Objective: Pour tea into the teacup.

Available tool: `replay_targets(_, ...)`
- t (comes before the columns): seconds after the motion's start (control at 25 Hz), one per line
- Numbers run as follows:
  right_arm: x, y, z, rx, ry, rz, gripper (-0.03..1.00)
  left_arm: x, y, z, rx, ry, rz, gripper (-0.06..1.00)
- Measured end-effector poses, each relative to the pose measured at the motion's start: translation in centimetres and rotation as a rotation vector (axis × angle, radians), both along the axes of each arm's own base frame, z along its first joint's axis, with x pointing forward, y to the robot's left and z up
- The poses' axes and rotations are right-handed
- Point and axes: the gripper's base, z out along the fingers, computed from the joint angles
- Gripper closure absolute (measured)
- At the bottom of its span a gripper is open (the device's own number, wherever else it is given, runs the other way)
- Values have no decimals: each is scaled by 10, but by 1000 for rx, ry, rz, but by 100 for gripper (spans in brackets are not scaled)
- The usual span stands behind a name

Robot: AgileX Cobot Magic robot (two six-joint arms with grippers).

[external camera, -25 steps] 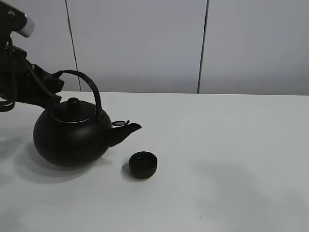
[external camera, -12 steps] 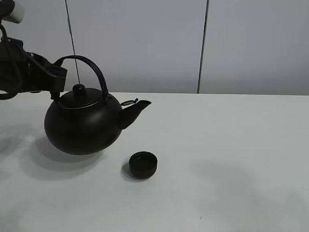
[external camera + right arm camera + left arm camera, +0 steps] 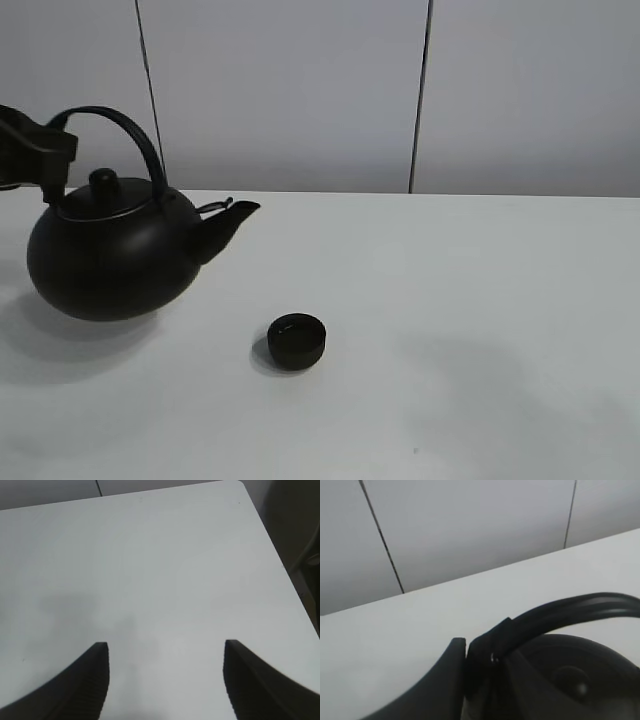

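Note:
A large black round kettle [image 3: 110, 255] with an arched handle [image 3: 125, 125] is at the left, upright, its spout [image 3: 228, 216] pointing right. My left gripper [image 3: 50, 150] is shut on the handle's left end; the left wrist view shows its fingers [image 3: 482, 655] clamped on the handle [image 3: 570, 607] above the lid knob [image 3: 572, 677]. The small matte black teacup [image 3: 297, 340] stands on the white table [image 3: 480, 300], to the right of and nearer than the kettle, apart from it. My right gripper [image 3: 165, 680] is open over bare table and out of the high view.
A pale panelled wall [image 3: 300, 90] runs behind the table. The table's far right corner and edge [image 3: 260, 520] show in the right wrist view, with dark floor beyond.
The kettle has moved left and away from the cup with my left gripper. The teacup has not moved.

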Motion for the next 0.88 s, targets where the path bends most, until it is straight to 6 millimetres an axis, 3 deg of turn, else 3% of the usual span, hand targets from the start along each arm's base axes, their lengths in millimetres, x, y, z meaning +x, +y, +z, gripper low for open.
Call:
replay_targets(0.16,0,0,0,0,0,0,51,-10,15,7,-9,-38,41,81)
replay_targets(0.44,0,0,0,0,0,0,51,-24,35,-9,1,23,114,81)
replay_targets(0.88,0,0,0,0,0,0,51,-40,41,-21,-17,8,126,81)
